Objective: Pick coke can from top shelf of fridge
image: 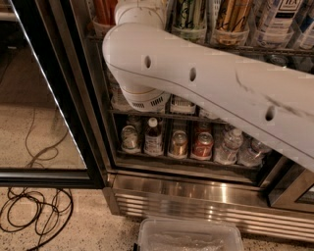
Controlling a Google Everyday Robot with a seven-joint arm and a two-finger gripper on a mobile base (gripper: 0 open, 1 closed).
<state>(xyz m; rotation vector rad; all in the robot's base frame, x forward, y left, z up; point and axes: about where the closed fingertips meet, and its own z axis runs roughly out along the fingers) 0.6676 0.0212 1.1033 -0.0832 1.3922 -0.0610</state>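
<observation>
Arm: the white arm (196,78) fills the foreground, coming in from the right edge, bending in front of the open fridge and running up out of the top edge.
Bin: a clear plastic bin (191,235) sits on the floor below the arm, cut by the bottom edge.
Cables: black cables (34,215) lie looped on the speckled floor, down and left of the arm's bend.
Fridge: its ribbed steel base (196,196) runs under the arm, just behind the bin.
Door: the black-framed glass door (44,177) stands open to the left of the arm.
Lower rack: under the arm's bend stand a silver can (129,138), a brown bottle (153,137) with a white cap, a gold can (179,143), a short red can (202,145) and water bottles (228,146), side by side.
Top shelf: the wire rack (235,49) shows just above the arm, holding tall cans (189,14) to the right of the arm's upright part.
Coke can: a red can body (105,10) stands on that shelf just left of the arm's upright part, cut by the top edge; no lettering shows.
Gripper: out of sight beyond the top edge, where the arm leaves just right of the coke can; whether it is apart or together cannot be told.
</observation>
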